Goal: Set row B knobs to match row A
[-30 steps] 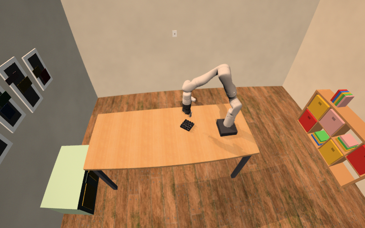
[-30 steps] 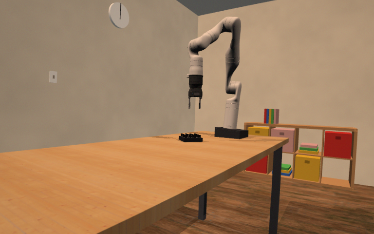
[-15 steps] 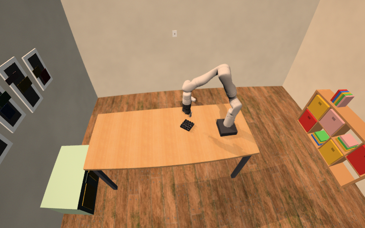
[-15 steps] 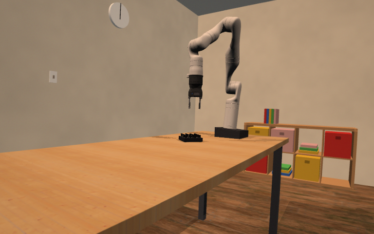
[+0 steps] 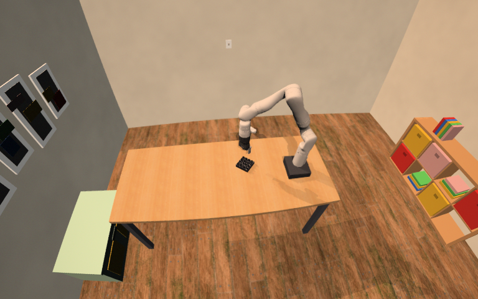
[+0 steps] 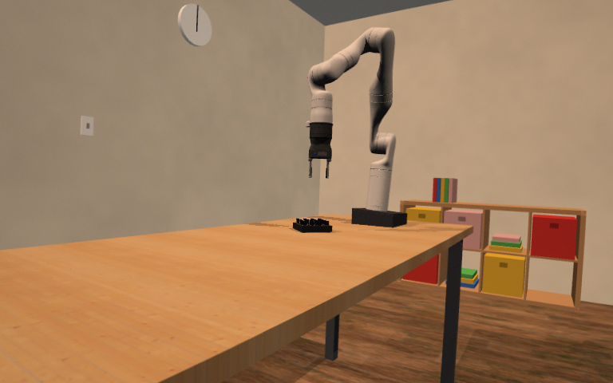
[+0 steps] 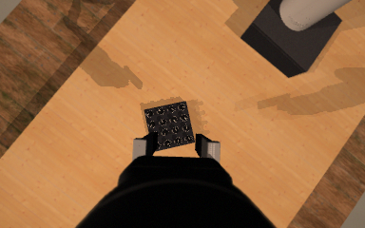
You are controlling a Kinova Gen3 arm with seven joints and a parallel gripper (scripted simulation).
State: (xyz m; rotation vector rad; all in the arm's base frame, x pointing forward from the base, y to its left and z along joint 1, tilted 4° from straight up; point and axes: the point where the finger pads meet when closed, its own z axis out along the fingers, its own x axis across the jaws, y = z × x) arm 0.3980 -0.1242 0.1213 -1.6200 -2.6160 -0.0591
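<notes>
The knob box [image 6: 311, 224] stands flat on the wooden table [image 6: 189, 289], just left of the arm's black base block [image 6: 378, 217]. High above the knob box, well clear of it, the gripper [image 6: 318, 175] hangs pointing straight down with its fingers spread wide and nothing between them. Beyond the base block, a shelf unit [image 6: 579, 252] with coloured bins stands against the wall.
</notes>
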